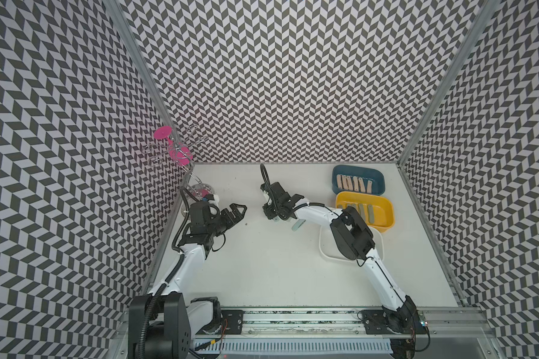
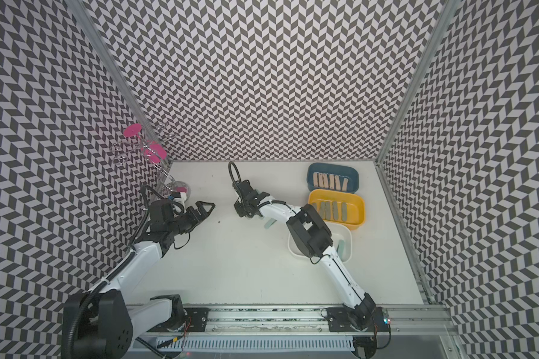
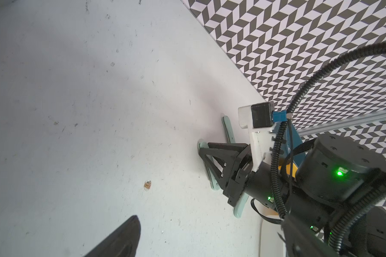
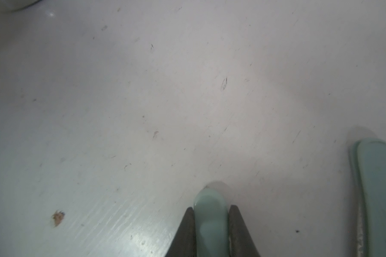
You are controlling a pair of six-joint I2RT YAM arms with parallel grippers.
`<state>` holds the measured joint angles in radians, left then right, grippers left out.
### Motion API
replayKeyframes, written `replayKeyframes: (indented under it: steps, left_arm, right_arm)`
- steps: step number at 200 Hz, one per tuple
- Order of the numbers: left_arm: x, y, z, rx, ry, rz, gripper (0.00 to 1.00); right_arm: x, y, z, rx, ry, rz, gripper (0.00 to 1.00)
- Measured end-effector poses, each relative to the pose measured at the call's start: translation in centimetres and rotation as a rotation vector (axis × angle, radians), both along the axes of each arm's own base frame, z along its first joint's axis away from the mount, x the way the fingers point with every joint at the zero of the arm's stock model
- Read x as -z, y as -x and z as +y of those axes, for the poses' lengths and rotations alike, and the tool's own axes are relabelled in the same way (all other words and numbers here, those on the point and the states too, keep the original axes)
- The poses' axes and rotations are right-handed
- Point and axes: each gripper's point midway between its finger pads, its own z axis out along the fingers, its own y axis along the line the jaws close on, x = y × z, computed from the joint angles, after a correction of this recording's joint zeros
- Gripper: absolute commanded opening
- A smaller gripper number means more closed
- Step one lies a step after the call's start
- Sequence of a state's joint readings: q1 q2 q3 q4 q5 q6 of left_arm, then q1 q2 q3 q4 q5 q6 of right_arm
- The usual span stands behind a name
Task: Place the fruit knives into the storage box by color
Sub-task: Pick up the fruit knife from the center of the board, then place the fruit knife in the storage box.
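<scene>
The scuffed white tabletop (image 1: 277, 264) sat inside chevron walls (image 1: 293, 93). The right gripper (image 4: 211, 208) pinched a pale mint knife (image 4: 211, 231), a grip both wrist views showed. A second mint knife (image 4: 379, 189) lay just beside. Its arm hid much of the white tray (image 2: 293, 248). Peach knives (image 1: 355, 183) filled the far blue tray (image 1: 381, 183), and green knives (image 1: 360, 209) the yellow tray (image 1: 389, 217). The left gripper (image 1: 237, 213) gaped wide and empty at left.
</scene>
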<state>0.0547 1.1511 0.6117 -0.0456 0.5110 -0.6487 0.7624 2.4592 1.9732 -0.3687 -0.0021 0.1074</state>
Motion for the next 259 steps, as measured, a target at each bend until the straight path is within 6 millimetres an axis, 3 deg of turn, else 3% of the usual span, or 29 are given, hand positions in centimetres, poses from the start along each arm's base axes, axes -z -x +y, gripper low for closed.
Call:
replayKeyframes:
  steps: [57,117,151,178,207,234,259]
  left_arm:
    - [0.0,0.1,-0.8,0.018,0.008,0.004,1.00]
    - [-0.1,0.2,-3.1,0.068,0.022,0.002,1.00]
    - [-0.3,0.2,-5.3,0.114,0.036,0.003,1.00]
    - [-1.2,-0.1,-7.6,0.165,0.051,-0.015,1.00]
    - [-2.3,-0.4,-10.0,0.219,0.070,-0.038,1.00]
    - [-3.0,-0.3,-11.6,0.257,0.082,-0.057,1.00]
    - [-3.3,0.2,-12.7,0.292,0.094,-0.060,1.00]
  right_arm:
    - [-1.0,1.8,-1.5,0.022,-0.027,0.064,0.15]
    - [-6.9,3.4,-3.0,0.054,-0.104,0.024,0.15]
    - [-10.7,4.6,-5.7,0.102,-0.145,-0.014,0.15]
    - [-13.4,5.9,-9.6,0.170,-0.179,-0.040,0.15]
    - [-15.8,7.1,-15.8,0.297,-0.215,-0.073,0.15]
    - [-16.3,9.0,-21.7,0.425,-0.223,-0.095,0.15]
    - [-15.1,11.4,-26.1,0.520,-0.210,-0.099,0.16]
